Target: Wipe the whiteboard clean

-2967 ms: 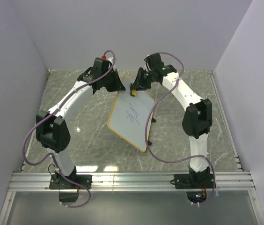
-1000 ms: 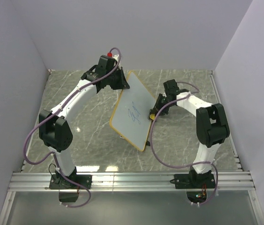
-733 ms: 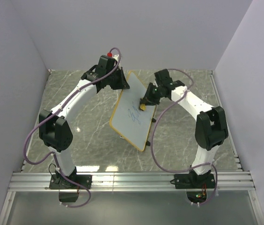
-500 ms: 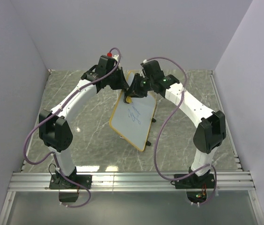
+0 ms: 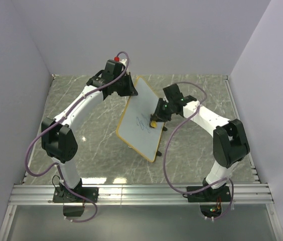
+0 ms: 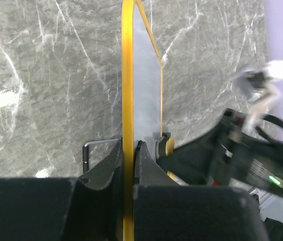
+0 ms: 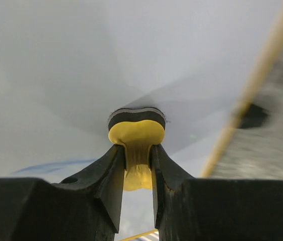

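Whiteboard (image 5: 135, 136): mid-table, between the two arms, tilted, far corner raised, long axis running from that corner down toward the near side of the table (image 5: 81, 145). From the left wrist, seen edge-on as a thin yellow frame (image 6: 127, 75).

Left gripper (image 5: 130, 89): clamped on the raised far corner, jaws closed tight on either side of the frame. Serving as the brace.

Right gripper (image 5: 156, 116): closed on the waist of the eraser (image 7: 136, 131), dark felt face turned to the white surface. Pressed on or just off it; hard to say from the wrist view, though the shadow under the pad sits very close.

Blue scribble (image 5: 141, 122): near the board's middle, just beside the eraser, on the side toward the left arm. Also visible in the right wrist view as a blue stroke low and left of the pad.

Judged: wiping in hand, marks not yet cleared. Next stroke probably a short sweep toward the near side of the table, still beside the scribble. Right arm the nearer, and the only one holding the tool.

Risk of twisting the board in the left grip under too hard a push. Cannot tell whether the lower edge rests on the table.
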